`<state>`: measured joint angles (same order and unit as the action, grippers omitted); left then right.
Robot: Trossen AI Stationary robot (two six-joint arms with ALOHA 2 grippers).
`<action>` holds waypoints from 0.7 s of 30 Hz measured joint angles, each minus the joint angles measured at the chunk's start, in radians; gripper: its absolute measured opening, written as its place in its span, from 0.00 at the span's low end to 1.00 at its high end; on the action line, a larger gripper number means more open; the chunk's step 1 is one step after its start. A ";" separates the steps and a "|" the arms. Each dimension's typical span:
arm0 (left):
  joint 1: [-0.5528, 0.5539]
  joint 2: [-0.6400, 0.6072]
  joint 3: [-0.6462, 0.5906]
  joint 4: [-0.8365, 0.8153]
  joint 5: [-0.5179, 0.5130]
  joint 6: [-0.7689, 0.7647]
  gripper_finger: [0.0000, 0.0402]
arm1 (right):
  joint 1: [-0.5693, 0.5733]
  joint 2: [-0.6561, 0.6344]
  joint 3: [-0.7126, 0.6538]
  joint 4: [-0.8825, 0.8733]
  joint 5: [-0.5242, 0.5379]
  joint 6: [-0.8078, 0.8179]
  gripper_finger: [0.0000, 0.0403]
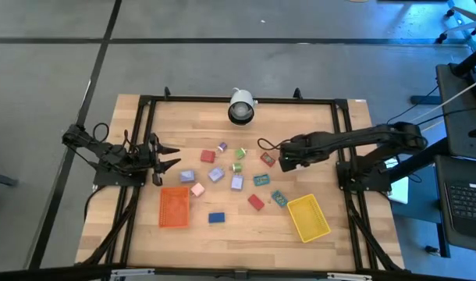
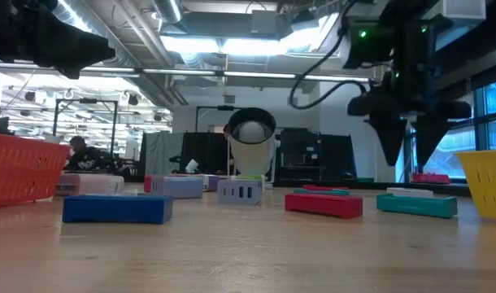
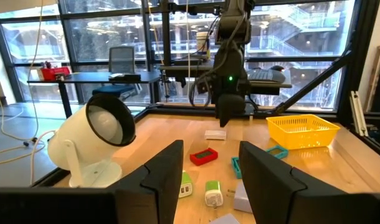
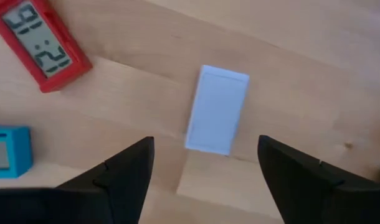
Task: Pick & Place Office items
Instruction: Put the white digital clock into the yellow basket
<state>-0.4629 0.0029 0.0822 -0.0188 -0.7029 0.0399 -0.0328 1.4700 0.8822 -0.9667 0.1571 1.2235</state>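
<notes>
Jaws of the right gripper stand wide apart and hold nothing; they hang directly over a small white rectangular block lying flat on the worktop. In the right wrist view the block's long axis runs between the two jaws, roughly up and down the picture and a little tilted. Its face is plain, with no writing to read.

Beside it lies a red piece with a grey display showing dark segment digits, seen upside down and not surely readable; part of it is cut off at the frame edge. A teal piece with a grey window is also cut off.

From above, the right gripper is near the worktop's middle, amid the scattered office items: a blue block, a red block and a lilac block lie spread between the orange tray and the yellow tray. At that height no labels can be made out.

The left gripper waits at the worktop's left side, beside the orange tray, its jaws parted with nothing between them. A white lamp-like device stands at the far edge.
</notes>
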 joint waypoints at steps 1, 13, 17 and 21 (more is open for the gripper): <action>0.000 0.000 0.000 0.000 0.000 0.000 0.38 | -0.002 0.015 0.000 0.001 0.004 -0.002 0.70; 0.000 0.000 0.000 -0.008 0.002 -0.011 0.38 | -0.032 0.048 -0.003 0.007 0.028 -0.027 0.68; 0.000 0.000 0.000 -0.017 0.002 -0.026 0.38 | -0.044 0.047 -0.042 0.050 0.024 -0.027 0.68; 0.000 0.000 0.000 -0.025 0.002 -0.027 0.38 | -0.045 0.047 -0.096 0.145 0.009 -0.014 0.68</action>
<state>-0.4627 0.0025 0.0822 -0.0437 -0.7010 0.0132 -0.0776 1.5173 0.7862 -0.8213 0.1656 1.2096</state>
